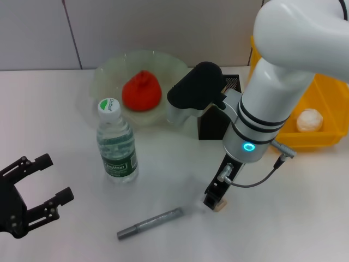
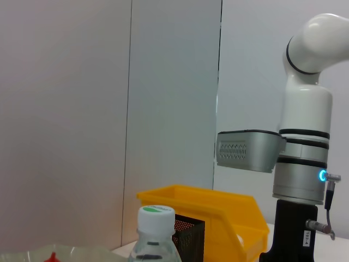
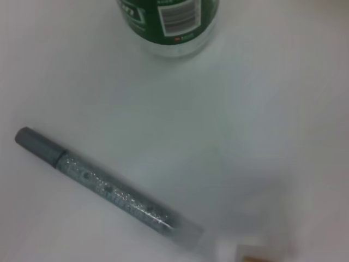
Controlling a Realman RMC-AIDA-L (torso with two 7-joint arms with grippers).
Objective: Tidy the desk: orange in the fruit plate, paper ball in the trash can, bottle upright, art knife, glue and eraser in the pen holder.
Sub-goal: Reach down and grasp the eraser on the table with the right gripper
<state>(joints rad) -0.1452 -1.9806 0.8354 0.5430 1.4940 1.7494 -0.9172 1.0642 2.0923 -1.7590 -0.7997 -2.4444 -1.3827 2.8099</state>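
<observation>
Right gripper (image 1: 214,203) down at the tiny eraser (image 1: 220,206), finger state unclear; light, rigid, pinch its short sides

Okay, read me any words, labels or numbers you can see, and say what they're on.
"Ganten", uncertain: white cap of the bottle.
Green label: brand word too small to read.
Barcode on the bottle: digits blurred.
Sticker on the right arm: unreadable.

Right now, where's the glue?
The glue lies flat on the table near the front edge in the head view, in front of the upright bottle and just left of the right gripper.
</observation>
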